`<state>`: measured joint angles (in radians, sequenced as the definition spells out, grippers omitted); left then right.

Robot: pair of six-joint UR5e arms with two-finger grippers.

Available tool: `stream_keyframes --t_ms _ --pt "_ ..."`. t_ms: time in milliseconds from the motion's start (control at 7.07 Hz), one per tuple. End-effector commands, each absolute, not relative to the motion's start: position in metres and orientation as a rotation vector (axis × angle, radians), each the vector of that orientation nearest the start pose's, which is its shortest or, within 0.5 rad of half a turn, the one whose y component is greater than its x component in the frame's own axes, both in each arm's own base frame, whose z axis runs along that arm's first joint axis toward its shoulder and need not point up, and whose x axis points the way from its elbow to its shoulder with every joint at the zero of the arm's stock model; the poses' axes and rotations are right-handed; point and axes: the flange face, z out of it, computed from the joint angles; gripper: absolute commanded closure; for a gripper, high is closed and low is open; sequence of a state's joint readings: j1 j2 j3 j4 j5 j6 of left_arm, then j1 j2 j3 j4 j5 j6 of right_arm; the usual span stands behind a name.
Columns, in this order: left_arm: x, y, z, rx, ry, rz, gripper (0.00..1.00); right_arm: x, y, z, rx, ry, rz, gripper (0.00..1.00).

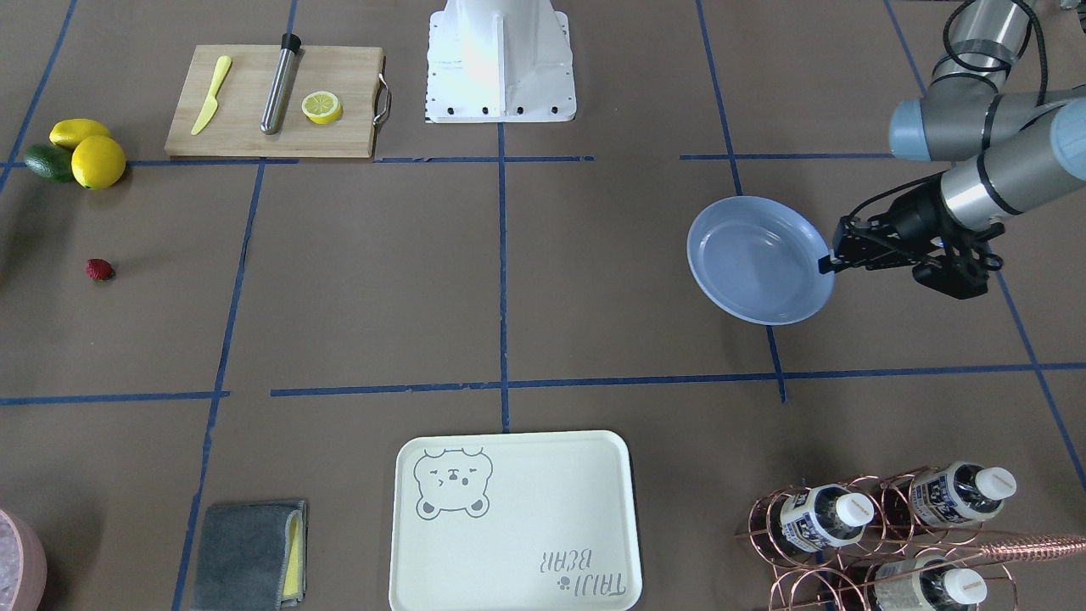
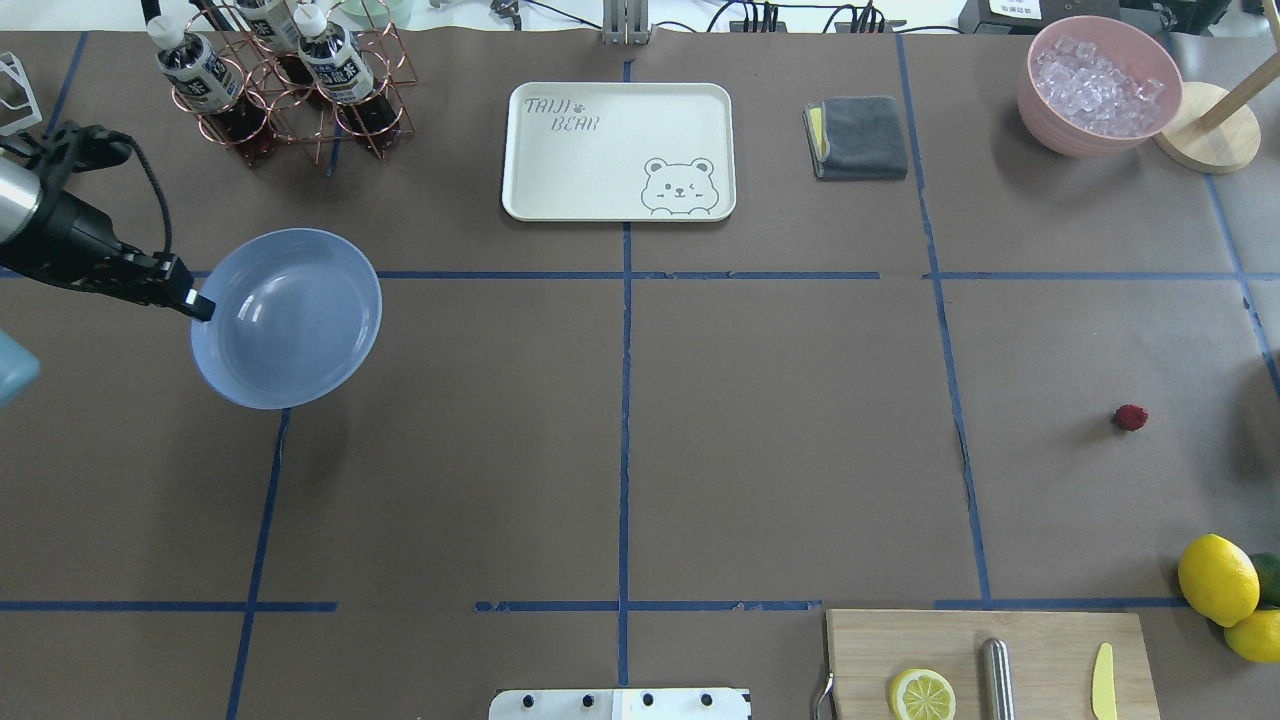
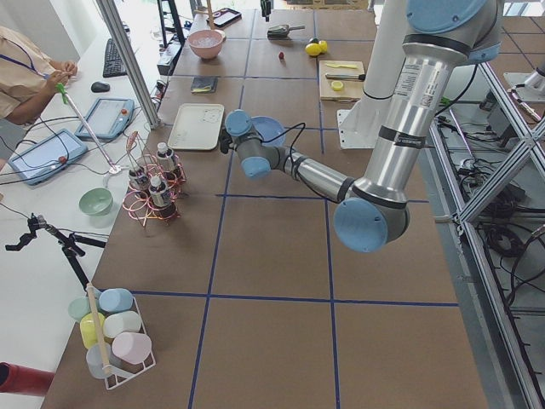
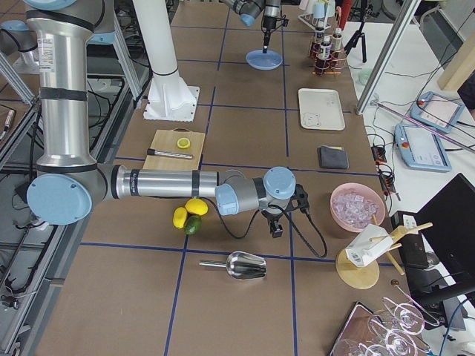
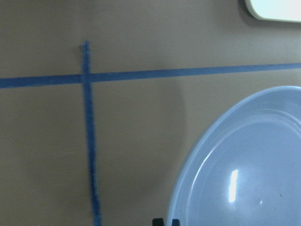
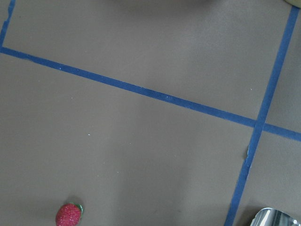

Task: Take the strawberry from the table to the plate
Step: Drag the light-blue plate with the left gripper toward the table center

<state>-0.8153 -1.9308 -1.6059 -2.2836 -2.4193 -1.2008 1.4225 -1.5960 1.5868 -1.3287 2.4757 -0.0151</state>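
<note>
The strawberry (image 1: 99,270) (image 2: 1131,417), small and dark red, lies alone on the brown table (image 2: 780,420) on the robot's right side. It also shows at the bottom left of the right wrist view (image 6: 68,214). The light-blue plate (image 1: 755,259) (image 2: 290,320) (image 5: 244,169) is far off on the left side. My left gripper (image 1: 827,264) (image 2: 203,306) is shut on the plate's rim. The right gripper (image 4: 277,228) shows in the exterior left and right views, pointing down near the lemons. It is open.
A wooden cutting board (image 1: 271,102) carries a lemon half (image 1: 322,107), a yellow knife and a metal rod. Two lemons (image 1: 97,161) and an avocado lie near the strawberry. The bear-print tray (image 1: 513,522), grey cloth (image 1: 246,556), bottle rack (image 1: 882,530) and ice bowl (image 2: 1100,85) line the far edge.
</note>
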Motion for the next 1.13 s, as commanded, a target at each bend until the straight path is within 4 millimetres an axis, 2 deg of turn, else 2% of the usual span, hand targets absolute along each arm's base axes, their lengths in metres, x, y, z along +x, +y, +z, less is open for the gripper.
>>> stream_keyframes --t_ms 0,141,283,707,990 --pt "0.497 -0.438 0.283 -0.026 1.282 0.030 1.00 -0.019 -0.495 0.626 0.164 -0.916 -0.261 0.00" --pt "0.531 -0.436 0.276 0.025 1.258 0.006 1.00 -0.019 -0.495 0.628 0.163 -0.916 -0.260 0.00" --pt "0.544 -0.427 0.279 0.045 1.245 0.001 1.00 -0.019 -0.495 0.628 0.163 -0.916 -0.260 0.00" --pt "0.543 -0.426 0.296 0.037 1.222 -0.005 1.00 -0.019 -0.496 0.630 0.158 -0.916 -0.258 0.00" --pt "0.543 -0.426 0.298 0.038 1.220 -0.003 1.00 -0.020 -0.496 0.630 0.157 -0.916 -0.261 0.00"
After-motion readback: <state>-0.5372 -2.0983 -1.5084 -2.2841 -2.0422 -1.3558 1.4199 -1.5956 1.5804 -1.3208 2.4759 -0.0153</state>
